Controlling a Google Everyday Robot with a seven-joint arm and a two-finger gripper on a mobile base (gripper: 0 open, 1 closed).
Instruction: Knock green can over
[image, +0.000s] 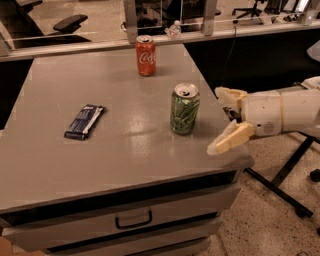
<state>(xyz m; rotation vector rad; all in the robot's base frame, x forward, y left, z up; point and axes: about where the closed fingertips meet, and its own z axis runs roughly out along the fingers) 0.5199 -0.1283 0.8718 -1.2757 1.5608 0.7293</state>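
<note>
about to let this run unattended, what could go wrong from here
1. The end effector hangs open, right of the upright green can, apart from it; a low push might slide the can rather than tip it.
2. Its lower finger sits near the table edge and may catch it.
3. Once tipped, the can could roll toward the snack bar.

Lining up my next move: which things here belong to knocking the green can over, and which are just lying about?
For the job:
green aluminium drink can, upright
cream two-finger end effector, open, just right of the can, apart from it

Lying about:
red-orange cola can at the back
dark blue wrapped bar on the left
</note>
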